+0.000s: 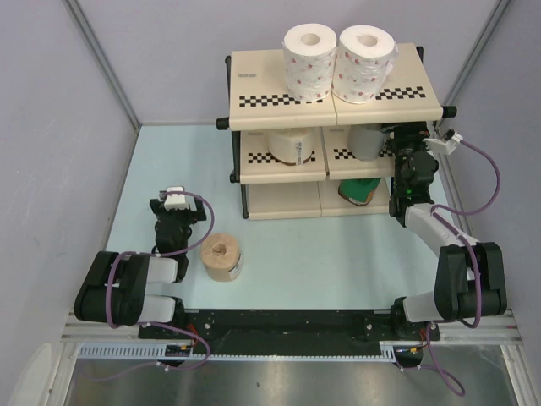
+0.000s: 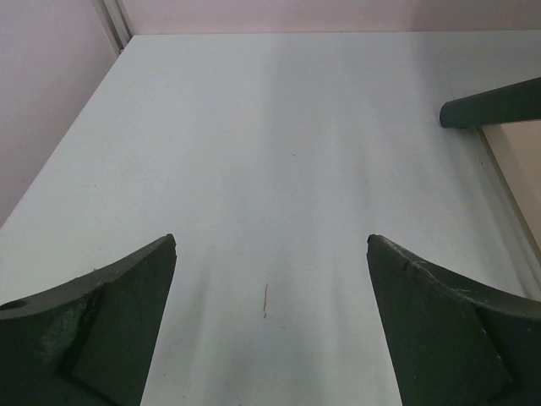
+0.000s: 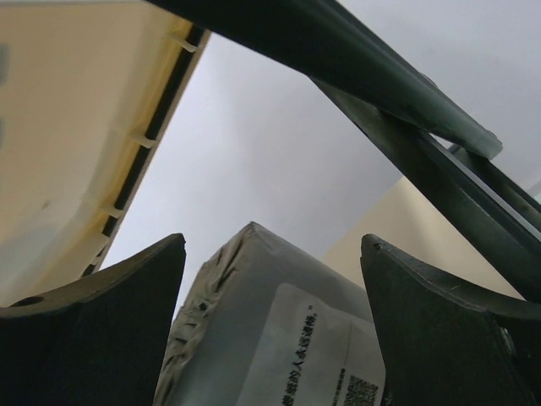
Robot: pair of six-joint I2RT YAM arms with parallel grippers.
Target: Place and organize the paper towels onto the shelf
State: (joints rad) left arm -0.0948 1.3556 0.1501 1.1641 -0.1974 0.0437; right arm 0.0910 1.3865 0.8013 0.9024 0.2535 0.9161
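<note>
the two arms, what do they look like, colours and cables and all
The left arm and right arm are chunky black joints with white link segments. A thin purple cable loops along each. The fingers are broad dark green wedges, slightly scuffed.

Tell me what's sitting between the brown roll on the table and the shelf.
Nothing. In the top view, the stretch of table between the tan-brown roll and the shelf is bare.
</note>
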